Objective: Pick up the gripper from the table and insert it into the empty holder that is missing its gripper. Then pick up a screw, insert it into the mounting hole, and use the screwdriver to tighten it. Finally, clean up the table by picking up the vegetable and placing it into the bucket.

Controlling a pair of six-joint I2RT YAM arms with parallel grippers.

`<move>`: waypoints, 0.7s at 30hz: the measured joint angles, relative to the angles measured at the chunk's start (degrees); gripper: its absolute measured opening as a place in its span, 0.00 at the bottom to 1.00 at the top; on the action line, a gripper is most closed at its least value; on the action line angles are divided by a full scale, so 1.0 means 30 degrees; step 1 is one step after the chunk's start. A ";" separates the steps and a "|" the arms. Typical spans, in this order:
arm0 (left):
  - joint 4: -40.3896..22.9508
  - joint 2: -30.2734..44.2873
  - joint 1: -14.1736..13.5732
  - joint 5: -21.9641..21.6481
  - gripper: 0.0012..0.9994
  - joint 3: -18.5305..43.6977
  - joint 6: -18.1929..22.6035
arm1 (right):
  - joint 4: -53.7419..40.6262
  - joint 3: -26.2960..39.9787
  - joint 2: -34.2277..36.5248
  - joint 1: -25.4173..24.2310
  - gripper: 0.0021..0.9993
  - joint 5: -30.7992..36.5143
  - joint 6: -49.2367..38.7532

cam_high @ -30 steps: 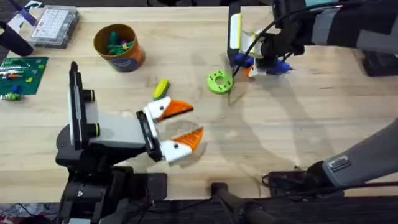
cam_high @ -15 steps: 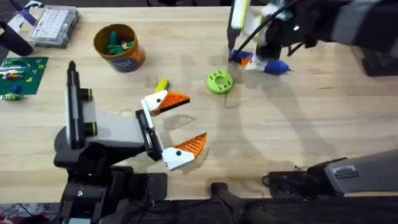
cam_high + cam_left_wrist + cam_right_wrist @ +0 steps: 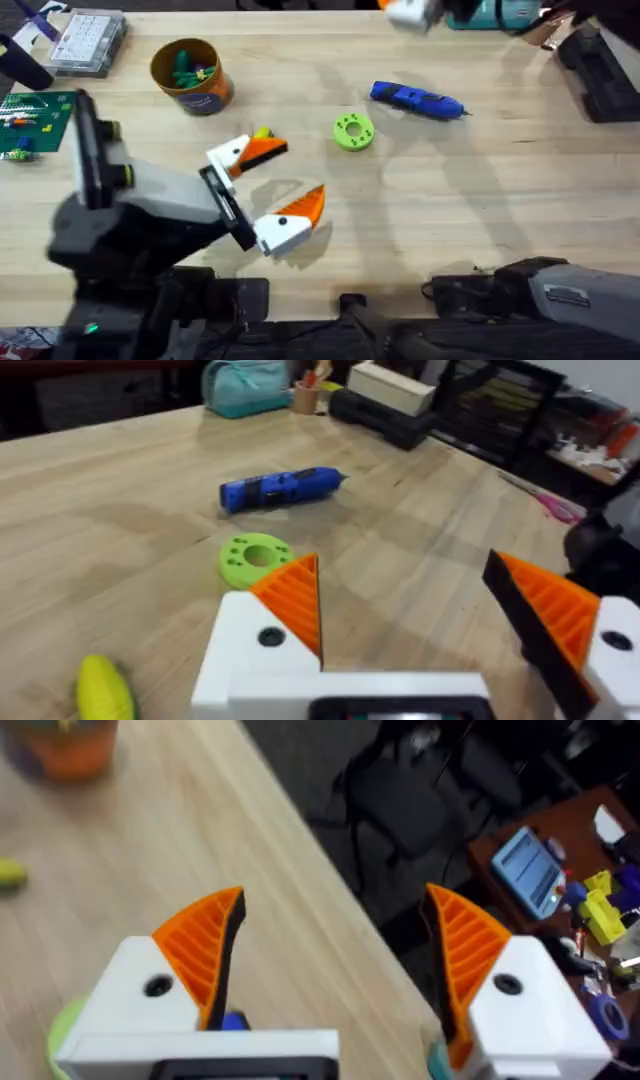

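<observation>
Vegetable [image 3: 262, 133]: small yellow cob lying on the desk [image 3: 480, 210], partly hidden in the overhead view behind the upper orange finger of the left end effector; its rounded end also shows at the edge of the left wrist view [image 3: 104, 688].
Long axis: cannot tell for certain, too little of the cob is exposed.
Left end effector [image 3: 280, 180]: released, fingers spread wide, nothing between them. The cob sits just beside one fingertip, outside the gap.
Key relation: judged from this, the left arm is much the nearer; the move would be a small shift toward the cob's side so that it falls between the fingers.
Bucket [image 3: 191, 75]: orange, upright, near the far left of the desk, already holding some green bits; it lies beyond the cob from the left arm's base.
Screwdriver [image 3: 417, 99]: blue, lying flat and free on the desk, silver tip pointing to the right edge.
Green disc [image 3: 353, 131]: between cob and screwdriver, touching neither.
Right end effector [image 3: 330, 950]: released and empty, fingers apart, raised at the desk's far edge, well away from the cob.
</observation>
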 joint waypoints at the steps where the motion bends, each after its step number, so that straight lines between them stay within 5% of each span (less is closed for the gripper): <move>1: -0.0650 0.0375 -0.0001 -0.0392 0.99 0.0627 0.0366 | 0.0579 0.0107 -0.0146 0.0001 1.00 -0.0212 0.0809; 7: -0.5071 0.3890 -0.0007 -0.3293 0.99 0.4839 0.3390 | 0.0862 0.0222 -0.0931 0.0022 1.00 -0.0801 0.6342; 12: -0.9265 0.7350 -0.0007 -0.5683 0.99 0.8601 0.5854 | -0.3864 0.0314 -0.1881 0.0036 1.00 0.0247 1.0700; 21: -1.2350 1.1026 0.0000 -0.8194 0.99 1.2289 0.7418 | -1.0552 0.0343 -0.3326 0.0036 1.00 0.2126 1.2978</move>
